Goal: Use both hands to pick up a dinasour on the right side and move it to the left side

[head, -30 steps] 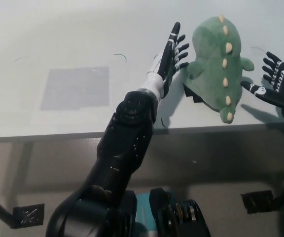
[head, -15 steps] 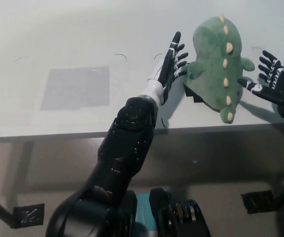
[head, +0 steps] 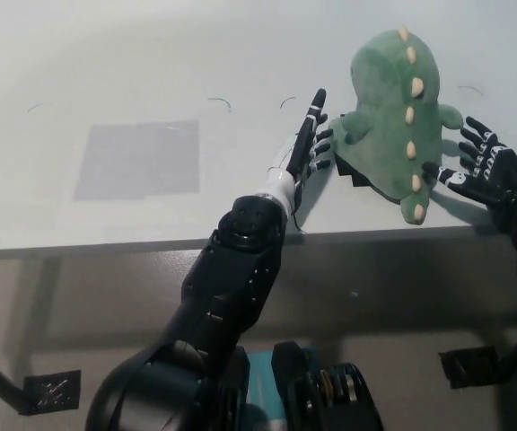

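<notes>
Here, starting at the left of your view, the white worktop carries a pale grey rectangular patch, well apart from everything else. A few thin dark curved marks lie on the surface farther back, right of the patch.

Next comes your left hand, reaching up over the worktop's near edge on a dark forearm. It stands edge-on, fingers straight, spread and pointing toward the far side, holding nothing. The fingertips nearest the toy sit just beside the dinosaur's left flank, close to its short left limb; you cannot tell from this angle whether they actually touch it.

Between your two hands lies the green plush dinosaur, on the right part of the worktop. It rests on the surface with its back up, a row of cream spikes running from the far end down to the tail tip, which points toward the near edge. A flat black patch sits under its near left side.

On the far right, your right hand is open as well, fingers fanned apart and gripping nothing. One outstretched finger reaches in toward the dinosaur's near right side, by the tail, touching it or nearly so.
</notes>
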`<state>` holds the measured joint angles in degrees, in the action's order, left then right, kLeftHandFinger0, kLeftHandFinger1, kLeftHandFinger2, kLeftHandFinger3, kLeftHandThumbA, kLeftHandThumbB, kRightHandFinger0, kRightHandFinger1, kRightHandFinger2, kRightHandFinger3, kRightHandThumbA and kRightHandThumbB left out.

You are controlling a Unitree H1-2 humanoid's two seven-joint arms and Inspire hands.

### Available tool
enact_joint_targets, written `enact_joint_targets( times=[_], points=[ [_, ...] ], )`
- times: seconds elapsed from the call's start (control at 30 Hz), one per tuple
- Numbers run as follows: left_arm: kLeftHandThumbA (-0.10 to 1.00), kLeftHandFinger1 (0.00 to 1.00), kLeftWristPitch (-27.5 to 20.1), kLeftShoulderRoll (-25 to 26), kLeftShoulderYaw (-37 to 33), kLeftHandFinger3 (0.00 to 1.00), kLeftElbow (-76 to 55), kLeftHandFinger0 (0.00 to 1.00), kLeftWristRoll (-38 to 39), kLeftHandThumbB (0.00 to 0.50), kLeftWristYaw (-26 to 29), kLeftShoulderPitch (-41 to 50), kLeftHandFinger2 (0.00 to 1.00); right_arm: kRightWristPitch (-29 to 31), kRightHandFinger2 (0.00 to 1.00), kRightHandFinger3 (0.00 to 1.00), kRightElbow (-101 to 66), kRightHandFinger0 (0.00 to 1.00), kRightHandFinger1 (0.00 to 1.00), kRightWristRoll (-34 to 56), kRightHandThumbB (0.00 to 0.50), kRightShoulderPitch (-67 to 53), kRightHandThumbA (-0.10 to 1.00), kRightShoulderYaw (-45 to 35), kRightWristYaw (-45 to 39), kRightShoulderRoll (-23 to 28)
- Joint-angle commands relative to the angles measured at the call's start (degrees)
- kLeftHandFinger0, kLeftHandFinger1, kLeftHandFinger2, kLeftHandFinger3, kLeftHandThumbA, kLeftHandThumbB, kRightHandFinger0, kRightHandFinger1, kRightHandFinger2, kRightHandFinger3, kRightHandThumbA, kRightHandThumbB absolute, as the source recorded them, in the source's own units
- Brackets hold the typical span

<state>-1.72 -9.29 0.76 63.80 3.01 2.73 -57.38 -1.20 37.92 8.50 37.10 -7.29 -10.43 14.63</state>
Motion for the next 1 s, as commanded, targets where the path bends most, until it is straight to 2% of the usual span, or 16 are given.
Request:
enact_joint_targets(
  times=[0.0, 0.07, 0.1, 0.2, 0.3, 0.4, 0.47, 0.53, 0.6, 0.67, 0.73, 0.8, 0.87, 0.97],
  points=[
    [1.00, 1.00, -0.7, -0.9, -0.7, 1.00, 0.0, 1.00, -1.1, 0.312, 1.2, -3.1, 1.00, 3.2, 1.00, 1.00, 0.2, 1.00, 1.00, 1.1, 0.128, 1.4, 1.00, -0.8, -0.5, 0.2],
    [1.00, 1.00, -0.4, -0.9, -0.9, 1.00, 1.5, 1.00, -1.3, 0.304, 1.4, -4.4, 1.00, 3.8, 1.00, 1.00, 1.6, 1.00, 1.00, 1.3, 0.142, 2.5, 1.00, -0.9, -0.6, 0.1],
    [1.00, 1.00, -0.4, -1.0, -1.0, 1.00, 1.7, 1.00, -1.3, 0.309, 1.4, -4.5, 1.00, 3.9, 1.00, 1.00, 1.7, 1.00, 1.00, 1.2, 0.174, 2.6, 1.00, -0.9, -0.4, -0.1],
    [1.00, 1.00, -1.2, -1.7, -1.2, 1.00, 3.9, 1.00, -1.3, 0.310, 1.6, -5.6, 1.00, 4.1, 1.00, 1.00, 1.7, 1.00, 1.00, 1.6, 0.194, 3.2, 1.00, -1.0, -0.4, -1.2],
    [1.00, 1.00, -1.5, -2.0, -1.3, 1.00, 4.5, 1.00, -1.4, 0.305, 2.1, -5.9, 1.00, 4.1, 1.00, 1.00, 1.6, 1.00, 1.00, 1.3, 0.188, 3.5, 1.00, -0.8, -0.2, -1.7],
    [1.00, 1.00, -1.8, -2.5, -1.2, 1.00, 4.8, 1.00, -1.4, 0.261, 2.8, -6.1, 1.00, 4.4, 1.00, 1.00, 1.1, 1.00, 1.00, 1.2, 0.215, 3.8, 1.00, -0.5, -0.2, -2.8],
    [1.00, 1.00, -1.9, -2.5, -1.2, 1.00, 4.8, 1.00, -1.4, 0.260, 2.9, -6.1, 1.00, 4.4, 1.00, 1.00, 1.2, 1.00, 1.00, 1.2, 0.218, 3.9, 1.00, -0.5, -0.2, -2.9],
    [1.00, 1.00, -1.5, -3.3, -1.4, 1.00, 5.2, 1.00, -1.5, 0.249, 3.2, -6.5, 1.00, 3.0, 1.00, 1.00, -1.4, 1.00, 1.00, 1.7, 0.196, 3.4, 1.00, -0.4, -0.4, -4.1],
    [1.00, 1.00, -2.4, -4.4, -0.8, 1.00, 6.2, 1.00, -0.5, 0.272, 2.6, -6.9, 1.00, 2.0, 1.00, 1.00, -3.9, 1.00, 1.00, 2.6, 0.187, 2.8, 1.00, -0.4, -0.9, -5.4],
    [1.00, 1.00, -2.3, -4.9, -0.9, 1.00, 6.6, 1.00, -0.6, 0.275, 2.6, -7.3, 1.00, 2.1, 1.00, 1.00, -4.5, 1.00, 1.00, 2.1, 0.203, 2.7, 1.00, -0.1, -0.8, -5.9],
    [1.00, 1.00, -3.0, -5.2, -1.9, 1.00, 7.2, 1.00, -1.6, 0.268, 2.4, -7.6, 1.00, 2.5, 1.00, 1.00, -5.0, 1.00, 1.00, 1.1, 0.195, 2.5, 1.00, 0.5, -0.5, -6.2],
    [1.00, 1.00, -3.3, -5.6, -2.7, 1.00, 7.6, 1.00, -2.2, 0.266, 2.3, -7.9, 1.00, 3.7, 1.00, 1.00, -5.0, 1.00, 1.00, -0.9, 0.215, 2.2, 1.00, 1.3, 0.8, -6.5],
    [1.00, 1.00, -3.3, -5.8, -2.9, 1.00, 7.9, 1.00, -2.3, 0.272, 2.3, -8.0, 1.00, 3.4, 1.00, 1.00, -5.0, 1.00, 1.00, -2.0, 0.173, 2.1, 1.00, 1.8, 1.6, -6.4],
    [1.00, 1.00, -3.0, -6.2, -3.8, 1.00, 8.4, 1.00, -3.0, 0.250, 2.2, -8.0, 1.00, 3.0, 1.00, 1.00, -5.1, 1.00, 1.00, -3.0, 0.198, 1.6, 1.00, 2.1, 2.9, -6.4]
  ],
)
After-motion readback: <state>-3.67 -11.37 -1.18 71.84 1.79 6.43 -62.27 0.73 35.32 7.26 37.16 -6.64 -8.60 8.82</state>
